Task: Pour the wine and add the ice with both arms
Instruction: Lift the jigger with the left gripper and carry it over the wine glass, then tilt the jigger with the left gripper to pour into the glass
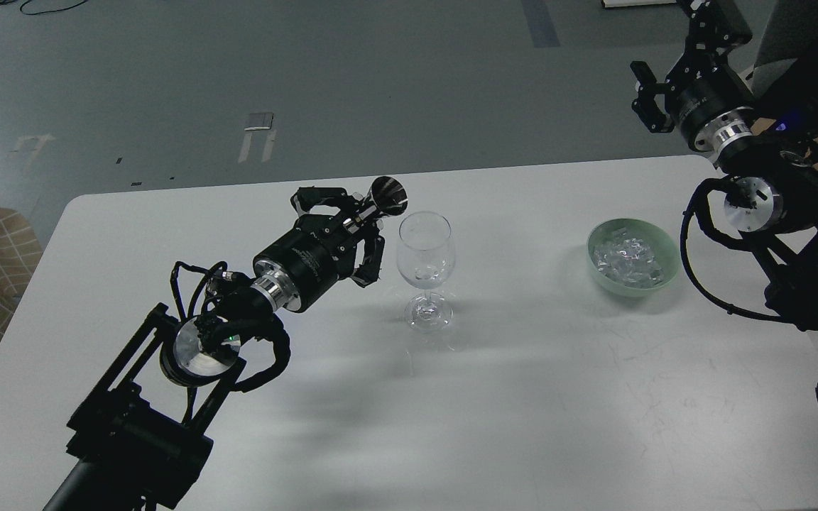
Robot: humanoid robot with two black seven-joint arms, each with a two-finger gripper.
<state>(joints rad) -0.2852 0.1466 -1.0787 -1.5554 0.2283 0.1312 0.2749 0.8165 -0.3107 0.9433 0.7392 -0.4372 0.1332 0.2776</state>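
Left gripper (352, 234) pinches a metal jigger (384, 196) beside the wine glass (425, 270) mid-table; right gripper (647, 99), jaws spread, hangs beyond the far right corner above the ice (628, 257); no lettering legible.

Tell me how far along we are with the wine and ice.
Nothing looks finished: no wine shows in the glass. In hand: the left gripper holds a metal jigger, tilted at the glass rim. Left: the ice sits in the green bowl, and the right gripper hangs apart from it, apparently holding nothing.
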